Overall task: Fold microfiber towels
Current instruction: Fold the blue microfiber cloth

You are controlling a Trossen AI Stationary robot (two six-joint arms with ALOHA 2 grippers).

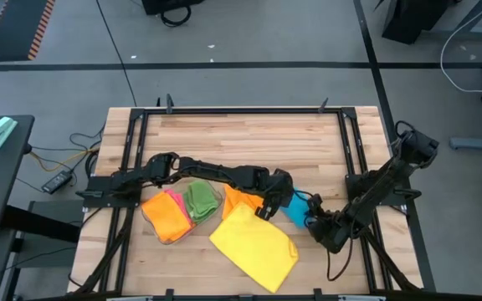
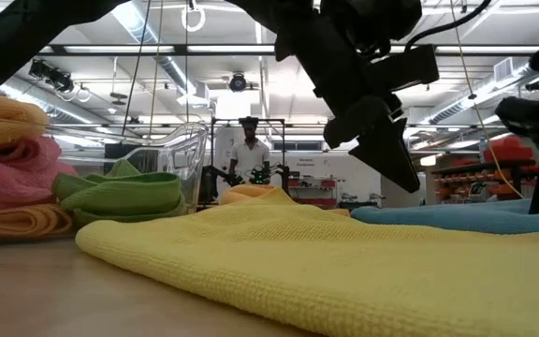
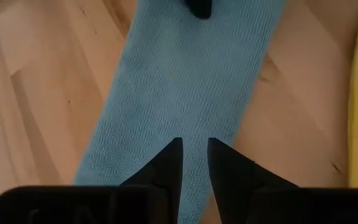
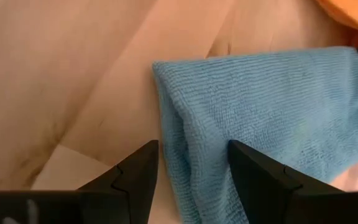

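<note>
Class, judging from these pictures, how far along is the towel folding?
Done: folded orange, pink and green microfiber towels lie piled at the table's left. In hand: the narrow blue microfiber towel, with the left gripper nearly closed at one end and the open right gripper at the other. Left: the spread yellow microfiber towel.

Both arms are dark and jointed, black cables trail beside the right arm [image 1: 383, 188], and each gripper ends in two matte black, wedge-shaped fingers [image 3: 166, 165].
</note>
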